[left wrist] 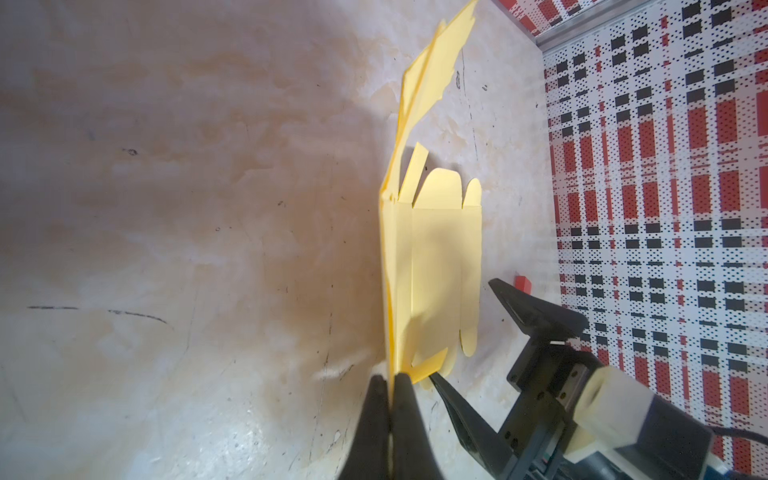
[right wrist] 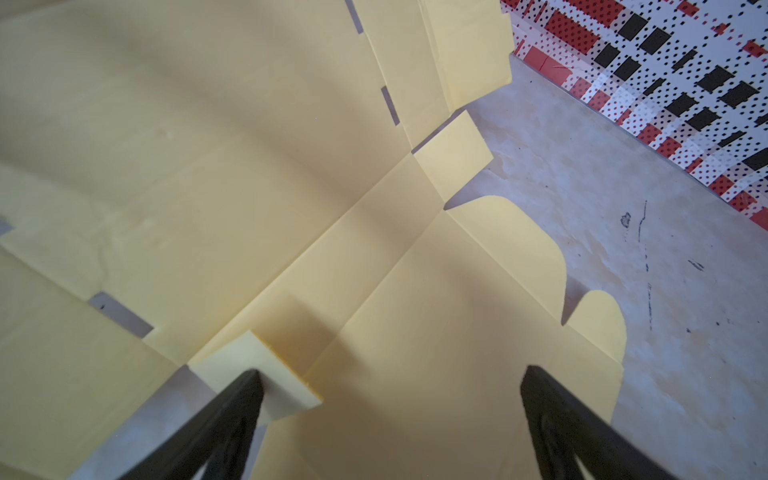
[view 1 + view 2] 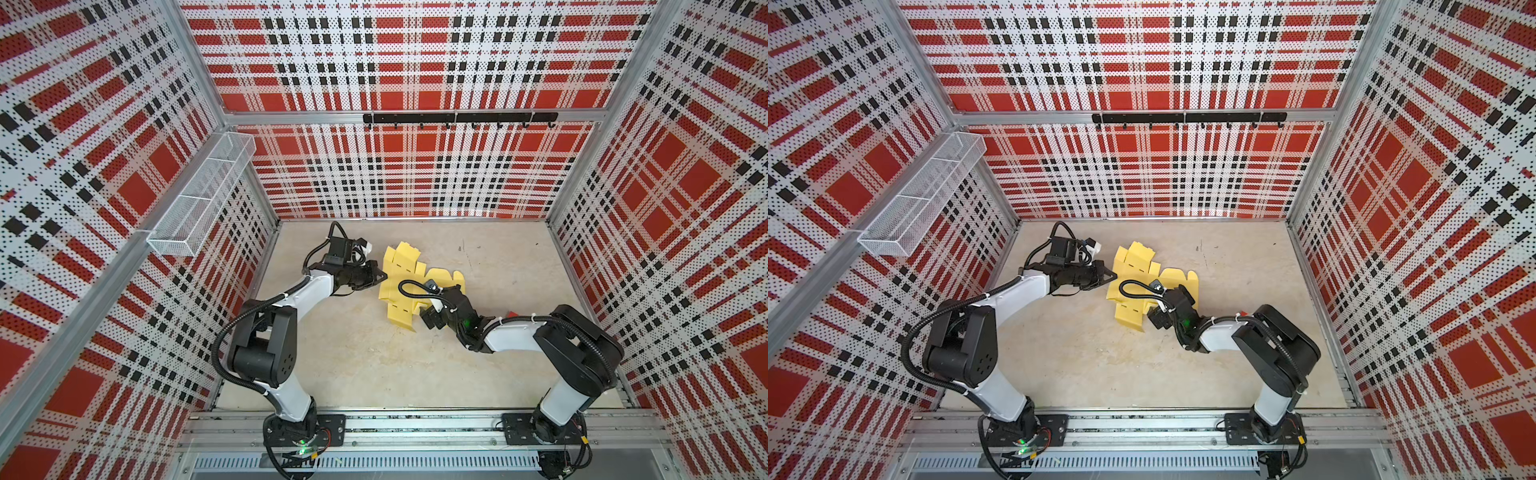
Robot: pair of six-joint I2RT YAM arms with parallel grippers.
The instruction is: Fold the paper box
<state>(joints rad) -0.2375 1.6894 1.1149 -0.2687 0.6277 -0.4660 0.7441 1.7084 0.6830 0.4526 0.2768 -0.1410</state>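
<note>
My left gripper point(image 1: 392, 379) pinches the paper box point(image 3: 405, 253) edge; right gripper point(image 2: 390, 372) stands wide over it (one tip beside a flap); red block point(image 1: 523, 282) nearby; beige tabletop point(image 3: 365, 357), plaid walls point(image 3: 415, 174).

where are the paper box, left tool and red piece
paper box point(image 3: 401, 253): in a top view, on its far flap
left tool point(image 1: 390, 380): left wrist view, between its shut tips on the card edge
red piece point(image 1: 523, 282): left wrist view, its middle

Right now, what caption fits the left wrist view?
Left gripper pinches the paper box by one edge; open right gripper poised beside its flaps.
</note>
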